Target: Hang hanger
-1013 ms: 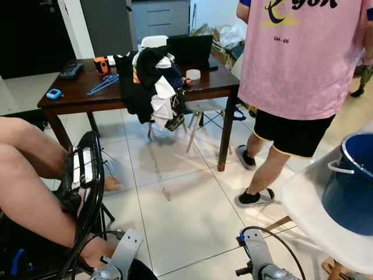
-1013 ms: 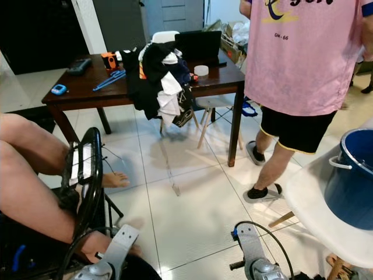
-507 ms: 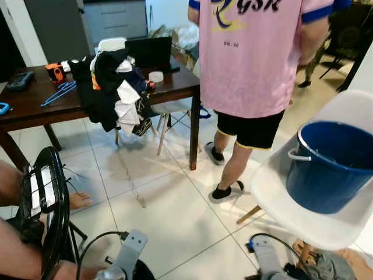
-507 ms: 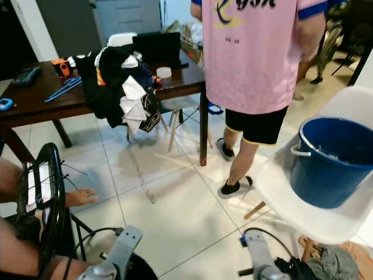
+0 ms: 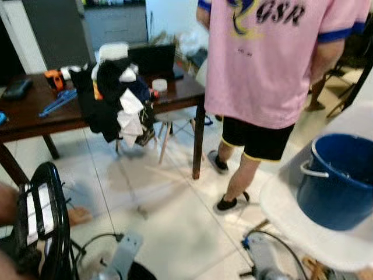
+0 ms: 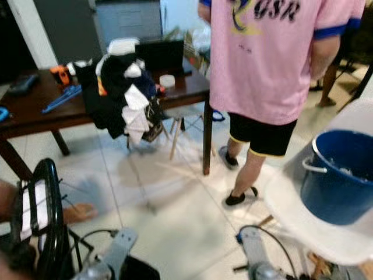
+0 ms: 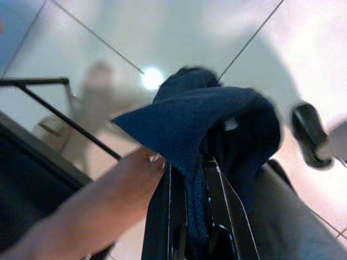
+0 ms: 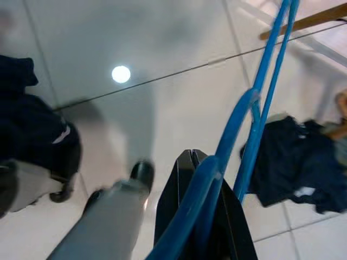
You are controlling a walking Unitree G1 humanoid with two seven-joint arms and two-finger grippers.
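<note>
Right wrist view gives the nearest fact: the right gripper (image 8: 203,238) has its black fingers (image 8: 176,206) closed on a blue hanger (image 8: 238,135), whose blue wire runs up and away over the pale floor tiles (image 8: 162,49), with a dark crumpled garment (image 8: 295,168) lying on the floor beyond it. At the other arm, the left gripper (image 7: 190,233) is closed on a fold of dark blue cloth (image 7: 206,130) that drapes over its fingertips, with a person's bare leg (image 7: 81,211) just beside it. In the head views both silver forearms sit low at the bottom edge, and the whole picture has swung to the robot's right since a second ago: the seated person's legs have slid almost out at the left, while the white chair (image 5: 303,227) carrying the blue bucket (image 5: 341,181) has come well into frame; that is the camera turning, not the things moving, and the present blur suggests the robot is mid-turn or walking. Farther off stand the person in a pink shirt (image 5: 268,64), then the dark wooden table (image 5: 35,114) with a heap of dark and white clothes (image 5: 119,96) hanging over its edge, a second blue hanger (image 5: 57,100) lying on the tabletop, and a laptop (image 5: 152,58). No rail or hook for hanging is visible, so the task is probably in its carrying stage.
</note>
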